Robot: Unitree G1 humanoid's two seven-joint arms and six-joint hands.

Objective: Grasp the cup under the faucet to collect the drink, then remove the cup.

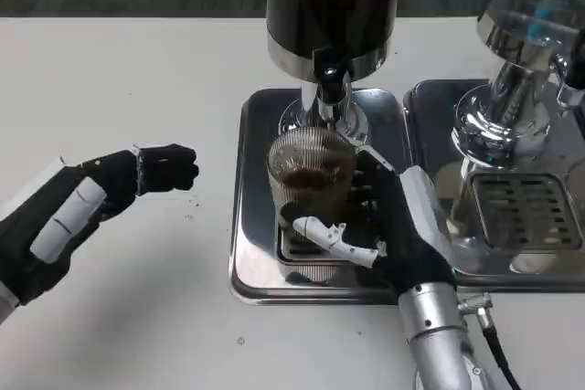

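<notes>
Ribbed glass cup (309, 169) upright on drip tray (251, 226), directly beneath faucet (331, 79), some dark drink inside. Right hand (370, 226) reaching up from below, fingers wrapped round cup's lower wall. Left hand (110, 191) well apart above table (137, 70), fingers curled in, holding nothing.

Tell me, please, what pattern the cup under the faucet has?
Clear glass with vertical ribbing, the cup holds dark drink; the head view shows it best.
</notes>
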